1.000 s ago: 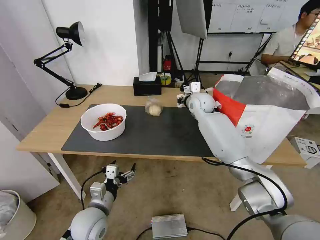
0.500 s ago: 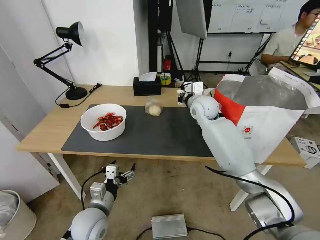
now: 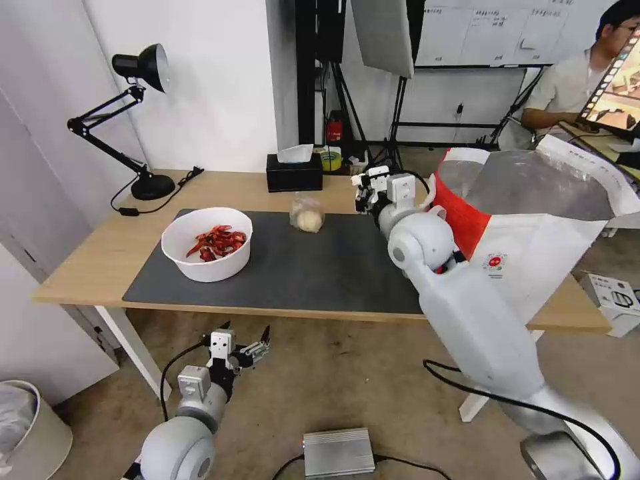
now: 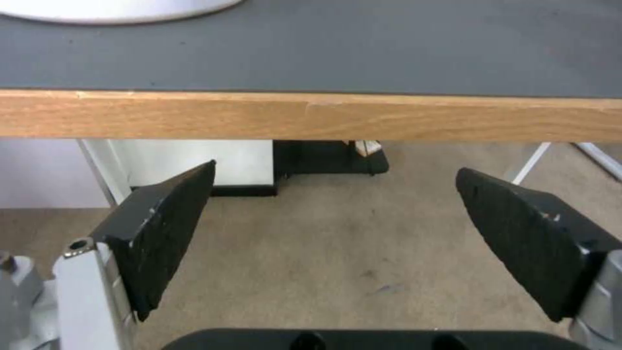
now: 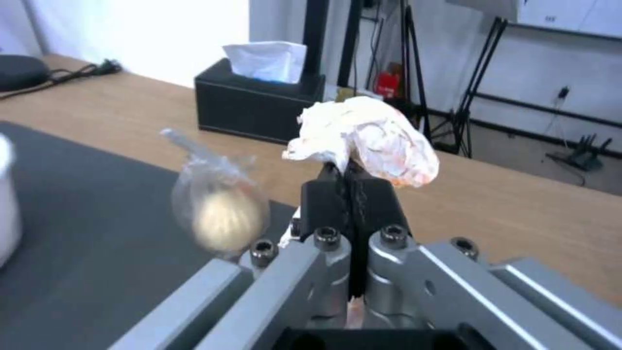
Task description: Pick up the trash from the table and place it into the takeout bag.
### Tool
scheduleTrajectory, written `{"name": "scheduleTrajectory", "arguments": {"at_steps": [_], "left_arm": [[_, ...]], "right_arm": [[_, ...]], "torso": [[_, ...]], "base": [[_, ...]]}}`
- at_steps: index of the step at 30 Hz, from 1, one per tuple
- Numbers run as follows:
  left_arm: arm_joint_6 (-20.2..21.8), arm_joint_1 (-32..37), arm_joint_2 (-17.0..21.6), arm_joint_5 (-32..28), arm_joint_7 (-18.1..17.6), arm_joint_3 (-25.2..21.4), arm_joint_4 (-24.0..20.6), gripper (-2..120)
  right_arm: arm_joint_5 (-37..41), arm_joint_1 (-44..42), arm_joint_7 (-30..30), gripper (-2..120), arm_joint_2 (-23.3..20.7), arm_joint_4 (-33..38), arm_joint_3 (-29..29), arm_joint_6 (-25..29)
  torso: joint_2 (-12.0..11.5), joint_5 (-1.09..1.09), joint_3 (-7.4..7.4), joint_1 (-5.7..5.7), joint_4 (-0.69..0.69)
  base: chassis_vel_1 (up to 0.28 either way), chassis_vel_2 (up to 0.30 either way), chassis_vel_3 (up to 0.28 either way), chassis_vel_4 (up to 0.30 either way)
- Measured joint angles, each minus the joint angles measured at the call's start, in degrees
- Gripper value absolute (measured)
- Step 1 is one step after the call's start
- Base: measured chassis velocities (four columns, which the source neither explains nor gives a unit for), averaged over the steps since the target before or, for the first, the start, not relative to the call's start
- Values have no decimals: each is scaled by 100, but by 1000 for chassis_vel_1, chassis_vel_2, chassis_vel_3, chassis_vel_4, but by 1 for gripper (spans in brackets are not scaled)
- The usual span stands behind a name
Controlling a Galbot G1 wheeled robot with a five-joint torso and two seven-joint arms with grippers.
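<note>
My right gripper [image 5: 348, 172] is shut on a crumpled white tissue [image 5: 363, 136] with orange stains, held above the table's back edge. In the head view the right gripper [image 3: 365, 192] hovers just left of the red-and-white takeout bag [image 3: 533, 233], whose foil-lined mouth gapes. The clear bag around a beige lump [image 3: 307, 215] [image 5: 223, 214] lies on the dark grey mat [image 3: 320, 267]. A white bowl of red shells [image 3: 207, 243] sits at the mat's left end. My left gripper [image 3: 250, 343] [image 4: 337, 209] hangs open below the table's front edge [image 4: 311, 116].
A black tissue box [image 3: 294, 170] [image 5: 259, 104] stands at the back of the table [image 3: 87, 260], with a black desk lamp [image 3: 133, 120] at the back left. On the floor lie a grey metal box [image 3: 338, 452] and a bin [image 3: 27, 427] at the far left.
My right arm's forearm has drawn back toward me and to the right, while its gripper moved and rose, still by the bag's left edge. The left arm has not moved.
</note>
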Motion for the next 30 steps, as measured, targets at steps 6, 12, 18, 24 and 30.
{"name": "scheduleTrajectory", "arguments": {"at_steps": [6, 12, 18, 24, 30], "left_arm": [[0, 46, -28, 29, -1, -10, -11, 100], [0, 58, -35, 34, -2, -13, -33, 100], [0, 108, -41, 71, -6, -17, -48, 100], [1, 122, -95, 123, -8, 12, -58, 100], [3, 117, -168, 182, -11, 68, -36, 100]], "right_arm": [[-250, -563, -17, 0, -236, 815, 160, 2], [-538, -997, -225, 0, -321, 1311, 404, 11], [-972, -1468, -480, 0, -389, 1907, 711, 303], [-1574, -1646, -643, 0, -480, 2158, 964, 808], [-2140, -1781, -754, 0, -641, 2239, 1293, 1586]], "torso": [[0, 0, 0, 0, 0], [0, 0, 0, 0, 0], [0, 0, 0, 0, 0], [0, 0, 0, 0, 0], [-1, 0, 0, 0, 0]], "base": [[0, 0, 0, 0], [0, 0, 0, 0], [0, 0, 0, 0], [0, 0, 0, 0], [0, 0, 0, 0]]}}
